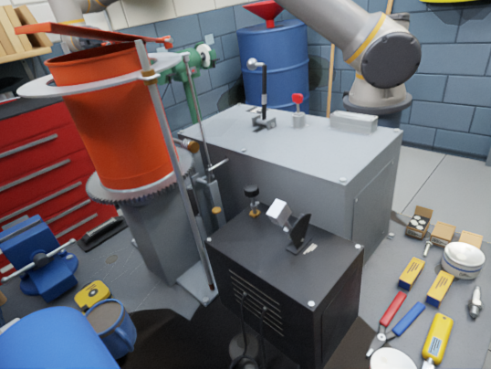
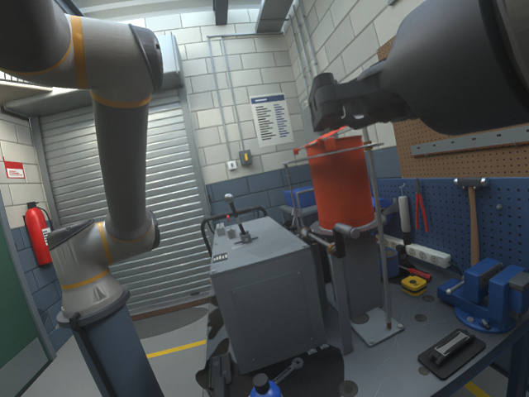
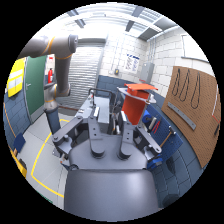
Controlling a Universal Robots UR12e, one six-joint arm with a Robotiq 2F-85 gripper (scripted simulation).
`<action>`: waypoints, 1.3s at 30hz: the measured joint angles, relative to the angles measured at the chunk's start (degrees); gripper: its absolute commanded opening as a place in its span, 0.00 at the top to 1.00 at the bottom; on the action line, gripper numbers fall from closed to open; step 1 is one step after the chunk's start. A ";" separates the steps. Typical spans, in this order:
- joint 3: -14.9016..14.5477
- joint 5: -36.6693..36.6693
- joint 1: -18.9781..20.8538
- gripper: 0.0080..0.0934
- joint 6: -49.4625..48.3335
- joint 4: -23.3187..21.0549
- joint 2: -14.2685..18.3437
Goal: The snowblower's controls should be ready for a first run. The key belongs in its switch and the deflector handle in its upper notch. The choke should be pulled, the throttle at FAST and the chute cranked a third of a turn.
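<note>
The snowblower's grey housing (image 1: pixel 296 160) carries a tall lever with a ball knob (image 1: pixel 263 96) and a red-headed key (image 1: pixel 297 109) standing in its switch. The black engine box (image 1: pixel 287 278) in front has a black choke knob (image 1: pixel 251 198) and a black throttle lever (image 1: pixel 299 233) with a white tag. The orange chute (image 1: pixel 114 118) stands to the left, with a deflector rod (image 1: pixel 175 178) and a crank shaft (image 2: pixel 318 239) beside it. My gripper (image 3: pixel 108 115) hovers high above the bench, far from all controls. It is open and holds nothing.
The arm's upper links (image 2: pixel 119 128) pass over the housing. A blue vise (image 1: pixel 36 260), a tape measure (image 1: pixel 91 294) and a blue mug (image 1: pixel 112 324) sit left of the chute base. Pliers (image 1: pixel 394 324), small boxes and spark plugs lie to the right.
</note>
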 measured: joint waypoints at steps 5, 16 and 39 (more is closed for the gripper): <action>0.99 0.40 0.41 0.53 0.00 -1.08 0.10; 3.78 1.70 1.70 0.53 0.00 -4.36 0.60; 8.73 4.98 4.99 0.53 0.00 -11.69 2.98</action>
